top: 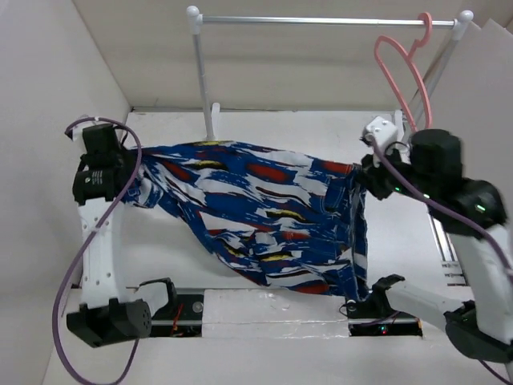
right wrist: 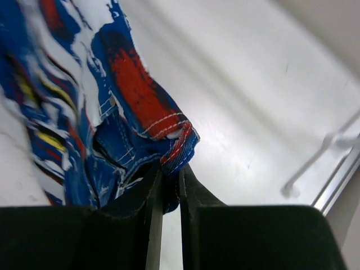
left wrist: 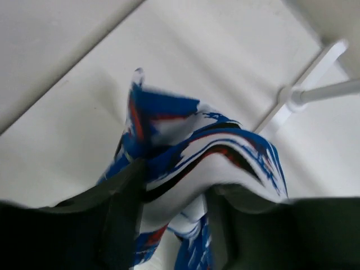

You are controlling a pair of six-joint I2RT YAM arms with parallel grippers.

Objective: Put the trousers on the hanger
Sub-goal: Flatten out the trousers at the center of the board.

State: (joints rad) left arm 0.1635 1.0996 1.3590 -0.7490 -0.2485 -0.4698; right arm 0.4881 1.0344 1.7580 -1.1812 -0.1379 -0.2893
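Observation:
The trousers (top: 256, 212), a royal-blue print with white, red, black and yellow patches, hang stretched between my two grippers above the table. My left gripper (top: 135, 180) is partly open around their left end; in the left wrist view the fabric (left wrist: 185, 152) is bunched between the dark fingers. My right gripper (top: 365, 178) is shut on the right end, pinching a stitched hem (right wrist: 171, 152) between nearly closed fingers. A leg droops toward the near edge. The pink hanger (top: 405, 68) hangs by its hook from the rail at the back right, above my right gripper.
A silver rail (top: 321, 20) on white posts (top: 204, 76) spans the back of the table. White walls enclose the left, back and right. A foil-taped strip (top: 272, 309) runs along the near edge between the arm bases.

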